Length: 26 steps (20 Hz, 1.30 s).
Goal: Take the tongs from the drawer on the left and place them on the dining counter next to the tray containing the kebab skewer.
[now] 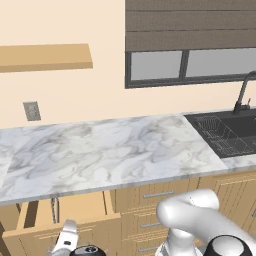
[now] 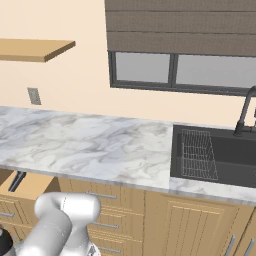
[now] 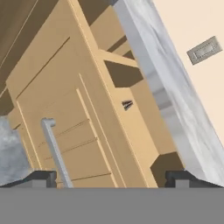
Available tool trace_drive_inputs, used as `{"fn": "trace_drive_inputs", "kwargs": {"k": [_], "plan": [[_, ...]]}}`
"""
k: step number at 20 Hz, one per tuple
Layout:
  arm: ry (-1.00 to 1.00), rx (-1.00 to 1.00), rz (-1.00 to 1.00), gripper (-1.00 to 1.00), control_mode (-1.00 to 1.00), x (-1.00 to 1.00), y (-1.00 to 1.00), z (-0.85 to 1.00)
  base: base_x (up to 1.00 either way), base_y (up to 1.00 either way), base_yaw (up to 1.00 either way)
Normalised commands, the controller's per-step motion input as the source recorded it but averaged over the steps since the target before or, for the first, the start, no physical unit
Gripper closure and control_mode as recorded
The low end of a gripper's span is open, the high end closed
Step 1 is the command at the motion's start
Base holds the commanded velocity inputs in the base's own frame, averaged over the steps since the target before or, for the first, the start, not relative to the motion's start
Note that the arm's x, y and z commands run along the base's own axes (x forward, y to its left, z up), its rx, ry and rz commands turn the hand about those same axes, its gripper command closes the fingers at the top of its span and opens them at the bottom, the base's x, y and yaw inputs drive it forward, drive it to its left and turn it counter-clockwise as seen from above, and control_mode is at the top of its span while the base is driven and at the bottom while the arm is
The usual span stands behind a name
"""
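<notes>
The gripper (image 3: 109, 177) is standing wide open and grasping nothing, its two dark fingertips (image 3: 41, 177) showing low in the hand view, just above the silver bar handle (image 3: 56, 151) of the light-wood drawer (image 3: 131, 127). The drawer is sitting pulled out beneath the front edge of the marble worktop (image 1: 100, 155). Inside it, toward the back, the tongs (image 3: 127, 104) are lying as a small dark shape. A black sink (image 2: 215, 155) is occupying the worktop's right end.

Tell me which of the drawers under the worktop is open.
The top left drawer, pulled out under the marble worktop; the other drawers sit flush.
</notes>
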Motion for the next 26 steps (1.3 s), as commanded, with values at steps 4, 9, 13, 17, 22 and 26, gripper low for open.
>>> {"fn": "trace_drive_inputs", "kwargs": {"k": [4, 9, 13, 17, 22, 26], "plan": [[0.33, 0.20, 0.00, -1.00, -1.00, 0.00, -0.04, 0.38, 0.00, 0.00, 0.00], [0.34, 0.08, 0.00, -1.00, -1.00, 0.02, 0.00, 0.13, 0.00, 0.00, 0.00], [0.32, 0.00, 0.00, -1.00, -1.00, 0.03, 0.00, 0.00, 0.00, 0.00, 0.00], [0.30, 0.00, 0.00, -1.00, -1.00, 0.04, 0.00, 0.00, 0.00, 0.00, 0.00], [0.21, 0.00, 0.00, -1.00, -1.00, 0.06, 0.00, 0.00, 0.00, 0.00, 0.00], [0.08, 0.00, 0.00, -1.00, -1.00, 0.09, 0.00, 0.01, 0.00, 0.00, 0.00]]}}
